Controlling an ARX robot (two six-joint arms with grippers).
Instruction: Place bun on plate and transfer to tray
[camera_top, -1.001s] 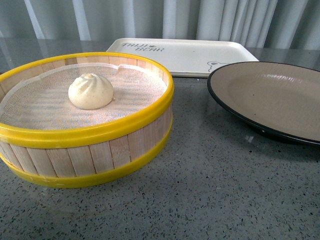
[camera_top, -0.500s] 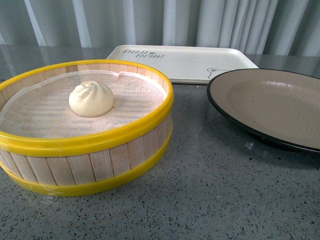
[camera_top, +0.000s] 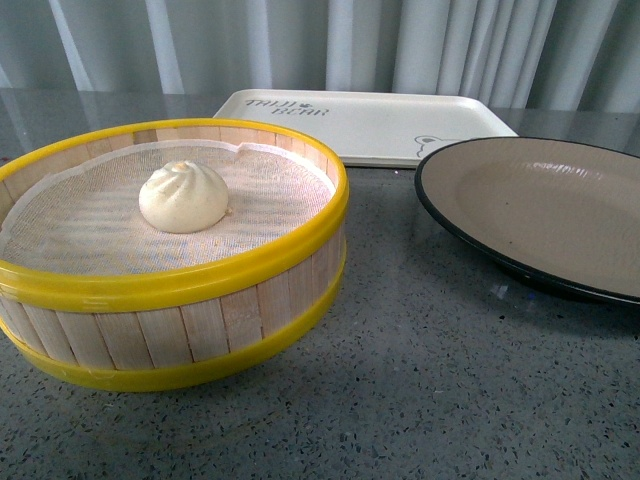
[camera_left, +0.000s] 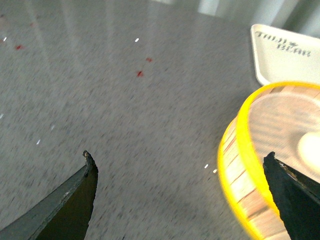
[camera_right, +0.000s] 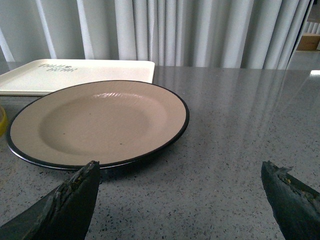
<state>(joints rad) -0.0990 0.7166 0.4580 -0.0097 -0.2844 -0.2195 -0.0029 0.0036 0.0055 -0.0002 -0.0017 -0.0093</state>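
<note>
yellow-rimmed steamer basket (camera_top: 170, 330) on grey speckled table (camera_top: 450, 400), curtains (camera_top: 350, 45) behind.

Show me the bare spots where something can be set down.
Bare table in front of the basket and plate; the strip between them; the empty plate and tray. Tightest at the back, where all three close in.

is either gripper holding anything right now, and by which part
Nothing is held. The left gripper and right gripper are both open and empty; the bun sits in the basket.
</note>
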